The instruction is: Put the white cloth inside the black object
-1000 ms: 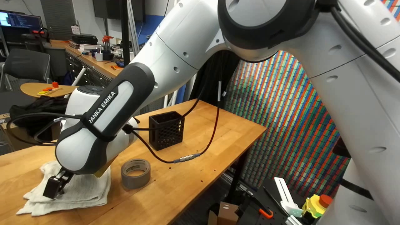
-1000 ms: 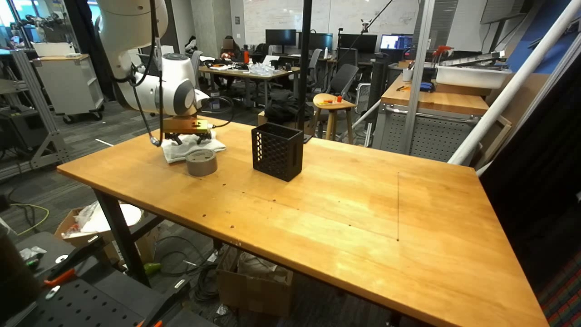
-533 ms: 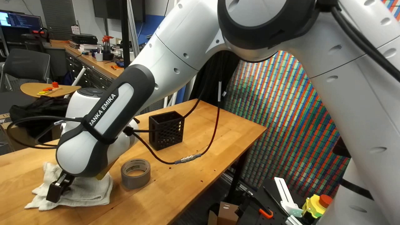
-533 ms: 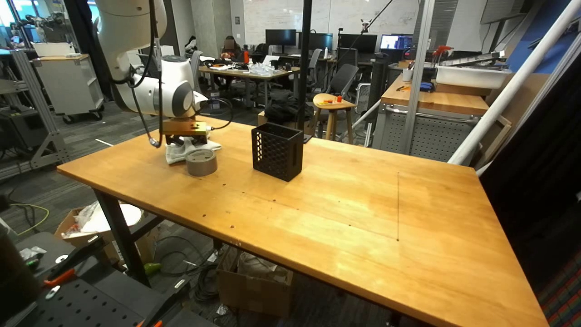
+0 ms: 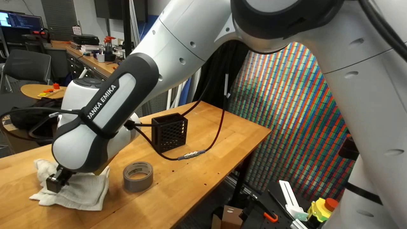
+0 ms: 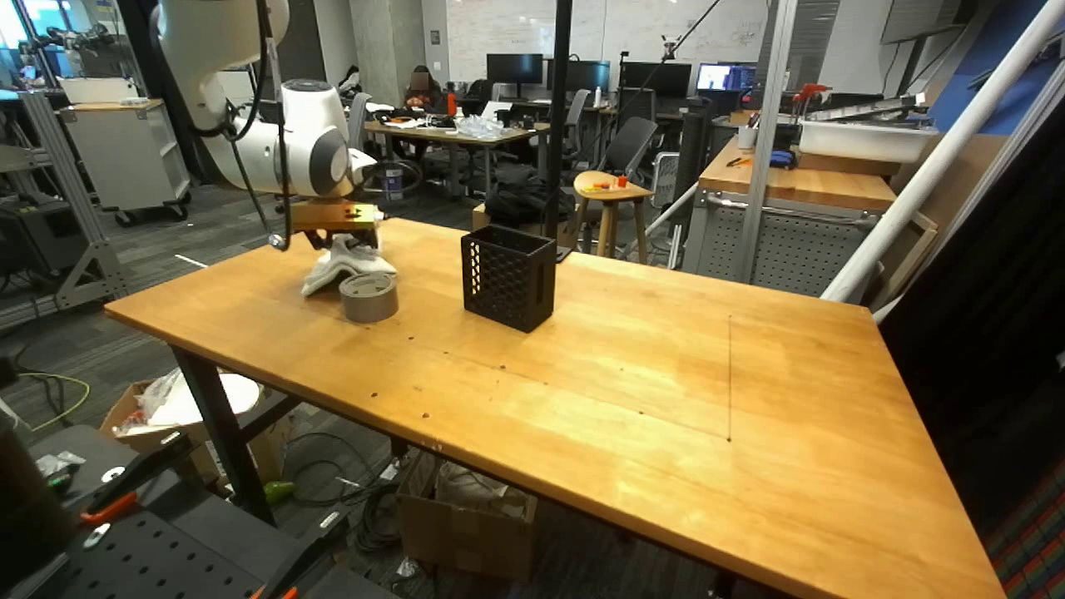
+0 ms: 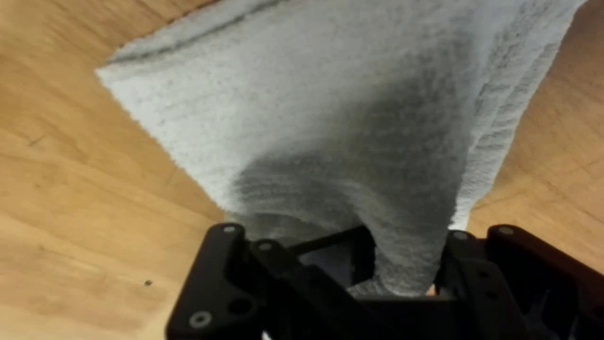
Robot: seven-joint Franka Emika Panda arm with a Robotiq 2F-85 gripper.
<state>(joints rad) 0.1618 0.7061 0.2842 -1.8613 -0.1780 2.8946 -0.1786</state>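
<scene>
The white cloth (image 7: 283,108) is pinched in a fold between the dark fingers of my gripper (image 7: 403,259) in the wrist view. The gripper is shut on it. In an exterior view the cloth (image 6: 354,263) rises in a peak toward the gripper, its lower edges spreading down to the table. Another exterior view shows the cloth (image 5: 81,192) bunched around the gripper's black finger. The black object (image 6: 509,279), an open-topped box with perforated walls, stands upright on the table, apart from the cloth. Its inside is mostly hidden.
A roll of grey tape (image 5: 138,180) lies on the wooden table (image 6: 649,366) close beside the cloth, between it and the black object in an exterior view. Cables hang from the arm and pass in front of the black object in an exterior view.
The gripper has closed and gathered the cloth into a fold. Over the last half second the arm has risen slightly, drawing the pinched part of the cloth upward.
</scene>
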